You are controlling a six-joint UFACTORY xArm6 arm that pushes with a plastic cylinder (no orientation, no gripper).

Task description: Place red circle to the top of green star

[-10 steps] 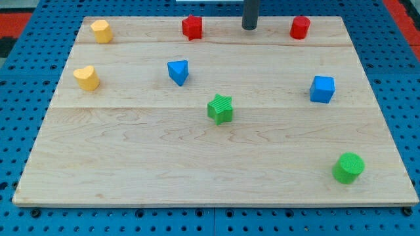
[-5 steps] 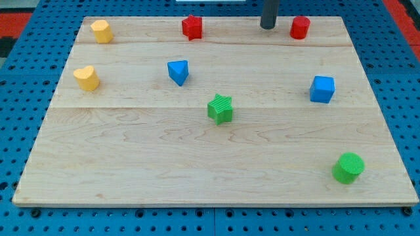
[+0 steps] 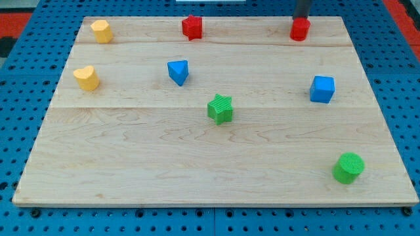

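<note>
Eight blocks sit on the wooden surface [image 3: 197, 170], and my tip [image 3: 301, 19] stands at the view's top edge, right behind the red circle [image 3: 300, 29]. The rod's very end seems to be hidden by that block, so whether they touch I cannot tell. The end effector is a plain rod with nothing to open or close; it holds nothing.

The red circle lies near the surface's top right corner, well apart from the green star [image 3: 220, 108], which sits near the middle, lower and to the view's left. A red star-like block [image 3: 192, 27] stands along the top edge, left of the circle. The blue triangle-like block [image 3: 178, 71] is up and left of the green star. A blue cube [image 3: 322, 89] lies on the view's right, and a green cylinder [image 3: 348, 168] sits near the bottom right corner. On the view's left, a yellow block [image 3: 100, 31] occupies the top corner with a yellow heart [image 3: 86, 78] below it.
</note>
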